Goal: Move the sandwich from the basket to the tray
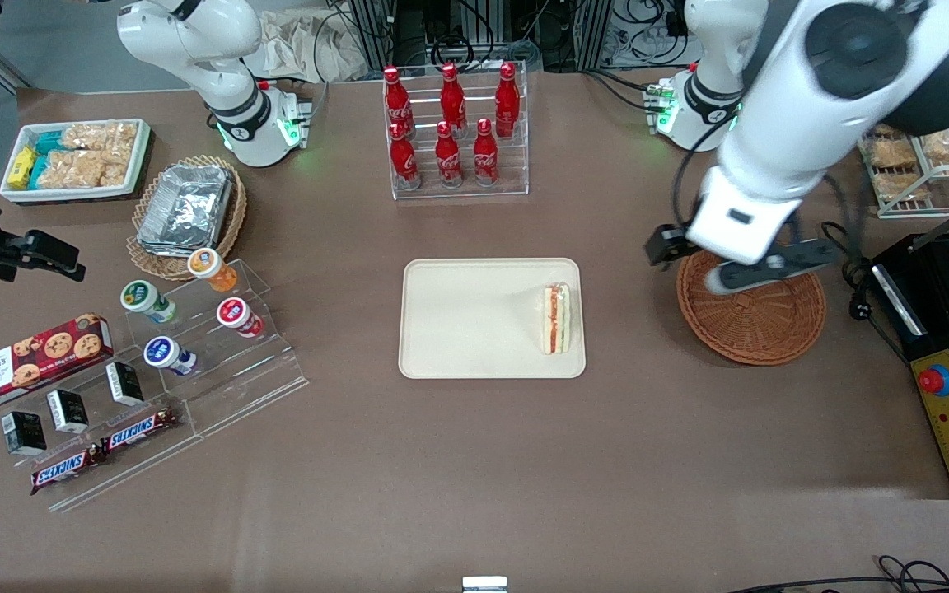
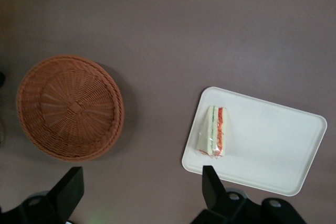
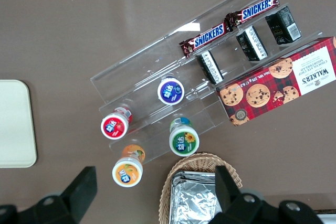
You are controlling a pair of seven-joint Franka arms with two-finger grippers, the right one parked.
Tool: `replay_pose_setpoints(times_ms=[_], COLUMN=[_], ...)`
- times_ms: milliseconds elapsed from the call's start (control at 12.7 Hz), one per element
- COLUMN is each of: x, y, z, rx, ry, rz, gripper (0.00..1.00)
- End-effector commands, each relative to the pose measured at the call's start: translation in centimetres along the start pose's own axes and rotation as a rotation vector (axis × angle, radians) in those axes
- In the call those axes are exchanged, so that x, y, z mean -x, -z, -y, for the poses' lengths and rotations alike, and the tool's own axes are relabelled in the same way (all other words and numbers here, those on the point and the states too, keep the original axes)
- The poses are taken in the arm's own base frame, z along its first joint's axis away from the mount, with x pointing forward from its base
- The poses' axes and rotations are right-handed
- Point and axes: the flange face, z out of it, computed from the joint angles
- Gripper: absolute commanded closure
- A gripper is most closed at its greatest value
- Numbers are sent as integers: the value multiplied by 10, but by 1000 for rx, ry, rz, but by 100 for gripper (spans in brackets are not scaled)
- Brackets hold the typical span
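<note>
From the front, the sandwich (image 1: 557, 318) lies in the tray (image 1: 474, 321), at its edge nearest the basket (image 1: 759, 325), which holds nothing; the gripper (image 1: 759, 268) hangs above the basket. At the left wrist, the gripper's fingers (image 2: 71, 187) stand spread and bare, high over the tabletop (image 2: 157, 30). The right wrist shows foil containers (image 3: 202, 195) in a paler basket (image 3: 173, 192).

Woven wicker basket (image 1: 750, 321), smooth matt tray (image 1: 474, 317), matt brown tabletop (image 1: 606, 461)

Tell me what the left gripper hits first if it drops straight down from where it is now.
Probably bare table: the open gripper points at the brown tabletop between basket and tray; depth is unclear.
</note>
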Motion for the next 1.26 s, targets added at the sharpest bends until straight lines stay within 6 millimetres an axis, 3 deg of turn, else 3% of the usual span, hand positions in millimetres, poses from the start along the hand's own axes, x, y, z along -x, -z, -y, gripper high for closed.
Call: replay_pose_setpoints(times_ms=[0,158,395,632,868,1184], x=[-7,-21,-25,-23,-24,-23], y=[24,32,21,6,10,15], z=[50,98,127,169,195,184], rx=[15,50,60,69,53,37], ry=[-45,-72,-90,-135,-164,-238], rz=[8,8,-33,-53,-2,-15], gripper=[0,0,0,0,0,0])
